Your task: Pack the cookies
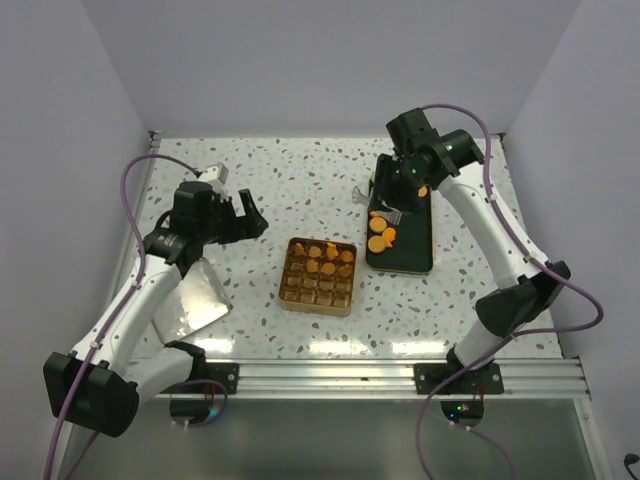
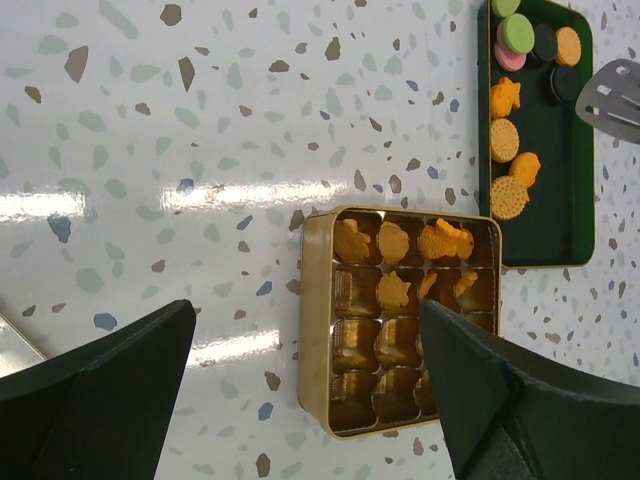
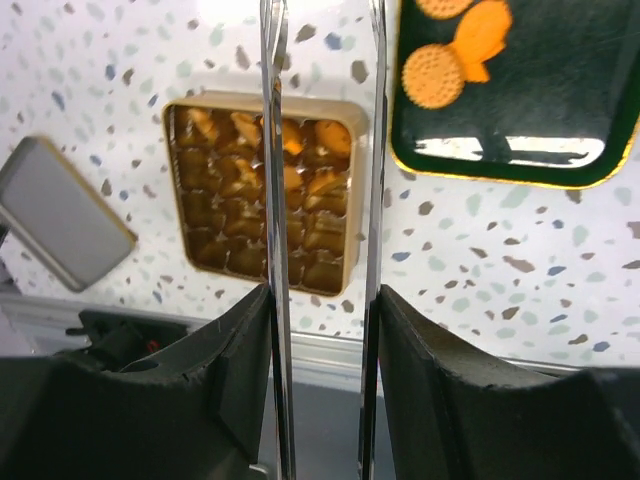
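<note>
Cookies (image 1: 382,238) lie on tray (image 1: 413,252); right claw (image 3: 322,340) apparently grips tongs (image 3: 276,200).

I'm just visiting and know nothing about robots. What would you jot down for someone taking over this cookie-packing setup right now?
The left hand is open and empty, hovering over the table left of the gold box.
The right hand is shut on metal tongs, above the green tray.
Done: a few cookies sit in the box's far compartments.
Left: most compartments are empty, and several cookies wait on the tray.
</note>
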You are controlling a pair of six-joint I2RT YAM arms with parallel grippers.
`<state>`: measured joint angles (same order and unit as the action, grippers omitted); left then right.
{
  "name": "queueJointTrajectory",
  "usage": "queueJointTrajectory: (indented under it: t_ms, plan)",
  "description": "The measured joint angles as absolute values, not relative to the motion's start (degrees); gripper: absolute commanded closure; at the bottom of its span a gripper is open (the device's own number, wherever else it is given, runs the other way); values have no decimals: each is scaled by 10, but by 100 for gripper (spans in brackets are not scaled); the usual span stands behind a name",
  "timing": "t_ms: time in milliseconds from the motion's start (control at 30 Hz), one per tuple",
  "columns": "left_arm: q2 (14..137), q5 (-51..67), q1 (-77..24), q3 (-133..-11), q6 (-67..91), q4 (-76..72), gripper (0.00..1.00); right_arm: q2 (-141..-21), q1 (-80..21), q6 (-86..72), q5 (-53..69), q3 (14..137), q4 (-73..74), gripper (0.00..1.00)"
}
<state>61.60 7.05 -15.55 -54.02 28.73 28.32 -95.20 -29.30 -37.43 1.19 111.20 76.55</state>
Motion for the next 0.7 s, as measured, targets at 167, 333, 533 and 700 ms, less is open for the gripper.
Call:
queueJointTrajectory:
  t_ms: [167,333,533,700]
  plan:
    - [629,70,-156,-545,283,284,0,-965,-252,-352,-3,1087,765,53]
    - [643,70,-156,-552,279,283,0,-964,-236,-341,-6,991,756,53]
    - [658,70,-156,-557,278,283,0,-965,-217,-335,-9,943,753,53]
    - [671,71,-156,-561,276,283,0,-975,-211,-331,-11,944,738,54]
